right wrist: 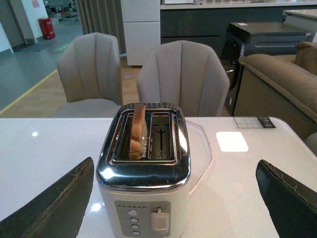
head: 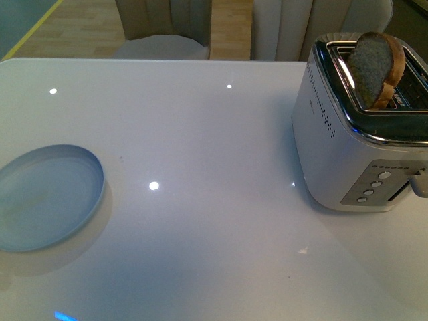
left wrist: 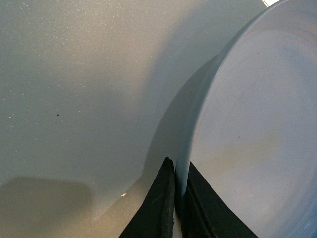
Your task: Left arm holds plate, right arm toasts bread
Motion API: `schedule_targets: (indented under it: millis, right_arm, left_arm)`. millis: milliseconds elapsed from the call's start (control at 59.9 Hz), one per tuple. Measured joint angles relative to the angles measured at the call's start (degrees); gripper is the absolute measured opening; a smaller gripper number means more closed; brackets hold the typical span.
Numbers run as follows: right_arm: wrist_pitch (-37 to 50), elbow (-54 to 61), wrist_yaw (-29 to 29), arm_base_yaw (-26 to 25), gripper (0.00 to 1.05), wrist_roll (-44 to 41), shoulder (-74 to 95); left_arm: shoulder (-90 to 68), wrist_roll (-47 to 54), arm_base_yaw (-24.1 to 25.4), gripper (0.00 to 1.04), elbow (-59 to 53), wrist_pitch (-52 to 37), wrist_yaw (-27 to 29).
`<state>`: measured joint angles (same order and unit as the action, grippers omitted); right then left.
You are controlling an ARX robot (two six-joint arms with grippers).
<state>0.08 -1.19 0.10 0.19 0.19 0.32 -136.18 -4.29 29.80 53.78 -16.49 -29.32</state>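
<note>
My left gripper (left wrist: 176,208) pinches the plate (left wrist: 257,129) rim, lifted at the table's left; my right gripper (right wrist: 173,198) gapes empty facing the toaster (right wrist: 143,173). The bread (head: 378,67) stands in its slot; next I judge: press the lever (right wrist: 158,220)

Front view looks down on the counter (head: 214,200). Left wrist view sits very close at the plate (left wrist: 257,139) rim. Right wrist view faces the toaster (right wrist: 143,163) closely, shared with the front view.

glossy white table (head: 214,134): toaster (head: 348,154) right, plate (head: 47,197) left.
</note>
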Motion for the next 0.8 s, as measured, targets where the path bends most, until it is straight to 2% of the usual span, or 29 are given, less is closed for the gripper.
schedule_targets:
  millis: [434,585,802]
  right_arm:
    - [0.0,0.0,0.0,0.0,0.96,0.0,0.0]
    - [0.0,0.0,0.0,0.0,0.96,0.0,0.0]
    - [0.0,0.0,0.0,0.0,0.96,0.0,0.0]
  left_arm:
    - [0.9,0.2,-0.5,0.68,0.2,0.1,-0.9]
    - [5.4,0.0,-1.6,0.99,-1.2,0.7,-1.1]
    - [21.7,0.0,-4.4,0.98,-7.0,2.9,-1.2]
